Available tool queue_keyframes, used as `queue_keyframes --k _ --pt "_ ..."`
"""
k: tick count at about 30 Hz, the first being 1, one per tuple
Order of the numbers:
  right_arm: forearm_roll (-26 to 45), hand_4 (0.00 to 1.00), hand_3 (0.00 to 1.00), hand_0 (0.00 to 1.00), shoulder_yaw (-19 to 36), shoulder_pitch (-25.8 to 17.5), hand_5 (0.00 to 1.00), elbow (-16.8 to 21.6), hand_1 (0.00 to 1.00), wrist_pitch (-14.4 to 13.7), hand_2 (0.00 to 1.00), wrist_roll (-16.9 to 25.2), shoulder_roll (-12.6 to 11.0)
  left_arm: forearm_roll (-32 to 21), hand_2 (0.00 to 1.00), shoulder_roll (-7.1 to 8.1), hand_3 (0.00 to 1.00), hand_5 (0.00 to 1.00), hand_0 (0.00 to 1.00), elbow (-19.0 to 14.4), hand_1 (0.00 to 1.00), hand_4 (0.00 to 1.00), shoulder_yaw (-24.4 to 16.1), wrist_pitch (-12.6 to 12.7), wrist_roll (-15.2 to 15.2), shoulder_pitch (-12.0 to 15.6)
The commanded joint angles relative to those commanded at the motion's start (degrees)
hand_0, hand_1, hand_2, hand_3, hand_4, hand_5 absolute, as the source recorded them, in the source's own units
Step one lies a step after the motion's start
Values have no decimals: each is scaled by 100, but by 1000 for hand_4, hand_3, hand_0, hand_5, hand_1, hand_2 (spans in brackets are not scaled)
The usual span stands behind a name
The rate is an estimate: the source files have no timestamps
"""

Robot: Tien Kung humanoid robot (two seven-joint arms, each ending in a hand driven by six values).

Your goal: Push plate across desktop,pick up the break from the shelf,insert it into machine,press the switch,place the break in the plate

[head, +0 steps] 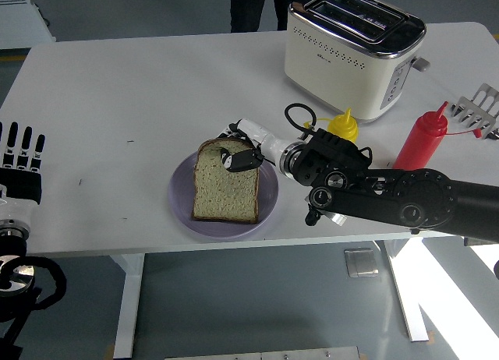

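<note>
Though its fingers half hidden, right hand [240, 148] gripping bread [225, 187] over plate [181, 204]

Right hand [240, 150] reaches in low, fingers curled in a pinch; left hand [20, 161] rests at left, fingers straight.
</note>
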Motion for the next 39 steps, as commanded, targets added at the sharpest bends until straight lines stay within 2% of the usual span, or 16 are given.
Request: queue_keyframes --k 1,2,13,14,30,31,32,37,38,39 --pt "-1 244 775 634 -4 1 35 -3 732 41 782 17 1 0 643 0 630 943 748 0 683 676 -1 1 -1 0" --pt "-7 282 798 710 -8 2 65 -6 761 62 812 33 4 0 643 0 630 944 747 1 682 676 -1 1 -1 1" --pt "-63 317 804 729 -7 33 68 -65 770 134 822 221 31 -4 642 2 629 948 747 16 682 677 15 5 -5 -11" --pt "-66 507 806 734 -5 35 36 -67 774 133 827 233 32 -3 642 3 626 946 747 16 681 678 15 5 -5 -13" --pt "-241 531 798 733 -32 86 18 -161 767 223 827 392 53 3 640 15 623 947 747 44 680 676 -7 11 -5 -52" --pt "-259 531 798 733 -41 91 18 -178 767 227 827 403 58 2 640 15 623 947 747 47 680 676 -7 11 -5 -55" --pt "-278 574 779 722 -53 95 15 -200 754 233 830 418 63 1 639 15 618 946 748 50 680 676 -7 10 -4 -58" --pt "-372 574 779 722 -117 117 15 -354 754 250 830 556 100 -1 639 15 618 946 748 67 680 676 -9 11 -3 -69" --pt "-395 674 676 703 -130 119 25 -390 722 252 792 581 109 -2 637 15 616 941 749 68 679 672 -9 11 -4 -71" --pt "-418 674 676 703 -143 122 25 -425 722 253 792 605 117 -3 637 16 616 941 749 69 679 672 -9 12 -5 -74"
